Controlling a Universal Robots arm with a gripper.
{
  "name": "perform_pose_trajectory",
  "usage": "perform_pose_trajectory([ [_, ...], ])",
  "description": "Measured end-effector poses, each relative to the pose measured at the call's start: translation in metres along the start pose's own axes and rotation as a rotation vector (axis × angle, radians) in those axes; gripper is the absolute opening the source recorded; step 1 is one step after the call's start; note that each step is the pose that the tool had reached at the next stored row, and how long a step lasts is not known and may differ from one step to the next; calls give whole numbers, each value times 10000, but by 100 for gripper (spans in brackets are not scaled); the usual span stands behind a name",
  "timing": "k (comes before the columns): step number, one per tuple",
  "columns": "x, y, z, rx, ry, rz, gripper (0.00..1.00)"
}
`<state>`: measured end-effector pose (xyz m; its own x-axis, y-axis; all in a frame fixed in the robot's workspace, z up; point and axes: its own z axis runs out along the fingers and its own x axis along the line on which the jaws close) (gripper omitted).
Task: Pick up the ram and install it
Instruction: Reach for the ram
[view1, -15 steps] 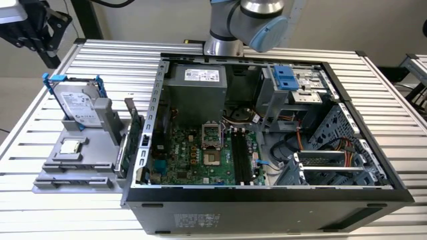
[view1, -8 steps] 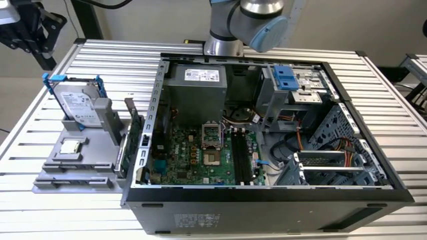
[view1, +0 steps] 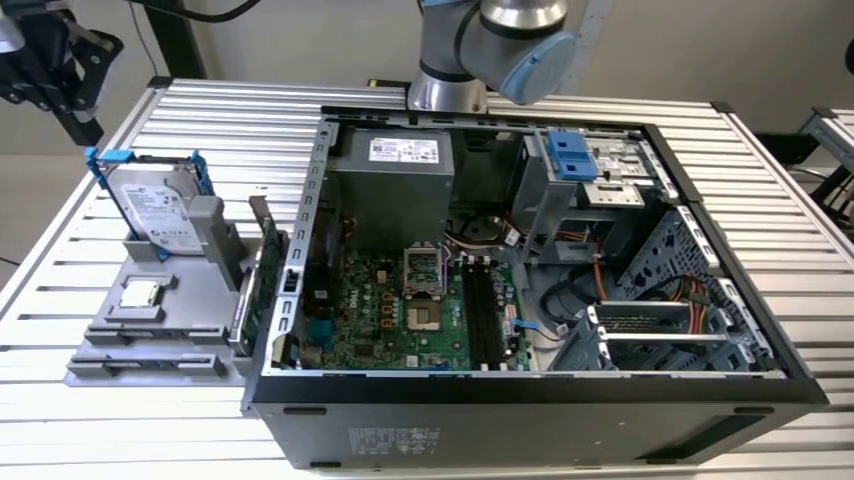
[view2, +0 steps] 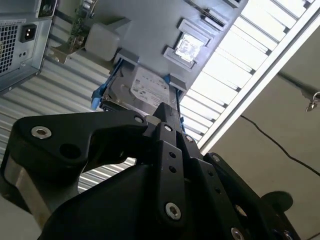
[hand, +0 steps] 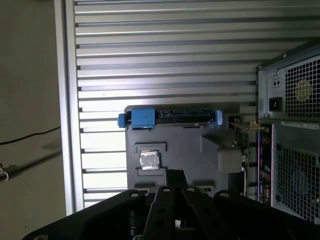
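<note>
The slatted surface carries an open case, lying on its side with the motherboard facing up. Just beside the case, on the exterior view's left, sits a grey tray. A hard drive stands at the tray's far end.

The end effector hangs above the surface's far corner on the exterior view's left, close to the tray. In both wrist views it looks pressed together with nothing in it.

The ram stands on its long edge in a low holder at the tray's near end. It has not been lifted, so the task looks barely begun.

The step in hand appears to be the reach for the ram. To do it well, the end effector should be spread and come down from straight above. It should be turned so that it closes across the stick's thin faces near mid-length. A tilted or off-centre grip could jam the stick in its holder.
</note>
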<state>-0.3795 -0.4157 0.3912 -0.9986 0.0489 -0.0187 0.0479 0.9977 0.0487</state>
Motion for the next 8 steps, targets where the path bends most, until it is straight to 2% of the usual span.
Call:
perform_pose_trajectory([
  [8,2,-162,-2,0,0,1,0],
])
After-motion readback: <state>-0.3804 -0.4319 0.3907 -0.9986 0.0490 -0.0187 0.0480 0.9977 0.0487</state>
